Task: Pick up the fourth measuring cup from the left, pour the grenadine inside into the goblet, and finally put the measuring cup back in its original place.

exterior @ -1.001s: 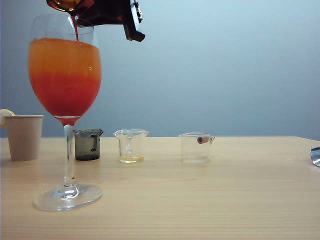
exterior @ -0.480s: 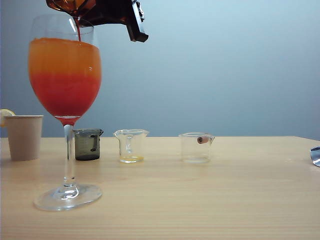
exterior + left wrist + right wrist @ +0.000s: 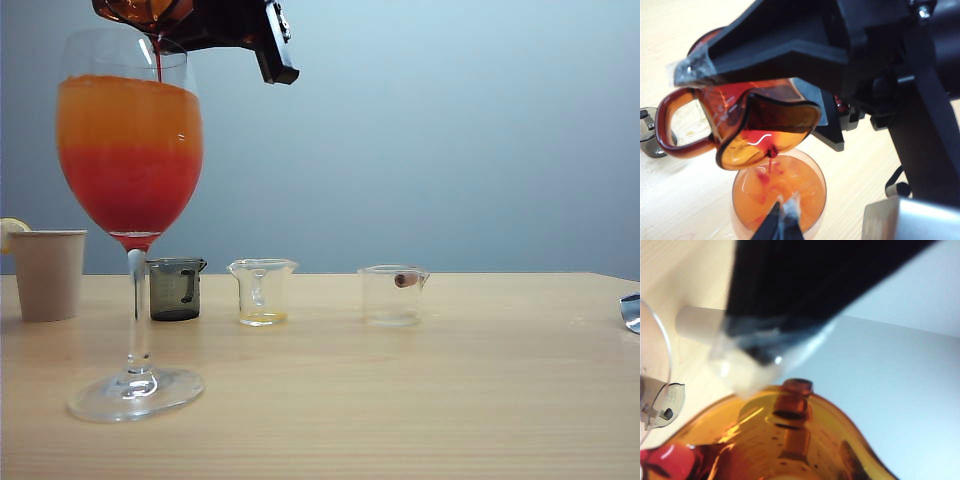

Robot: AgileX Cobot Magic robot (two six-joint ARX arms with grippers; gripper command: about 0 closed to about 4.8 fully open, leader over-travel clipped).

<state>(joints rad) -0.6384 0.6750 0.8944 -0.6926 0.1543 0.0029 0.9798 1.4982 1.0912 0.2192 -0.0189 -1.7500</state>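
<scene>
The right pincer is clamped on the small amber-brown see-through cup, tipped over the tall clear stemmed glass. Dark red syrup trickles in. Next, tip it back upright and return it to the bench. The left pincer is closed and empty.

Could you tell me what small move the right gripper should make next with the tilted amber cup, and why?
Probably hold the tilt briefly. The right gripper grips the amber-brown translucent measuring cup above the tall clear stemmed goblet, and a thin stream of dark red grenadine is falling, so the cup isn't empty.
</scene>
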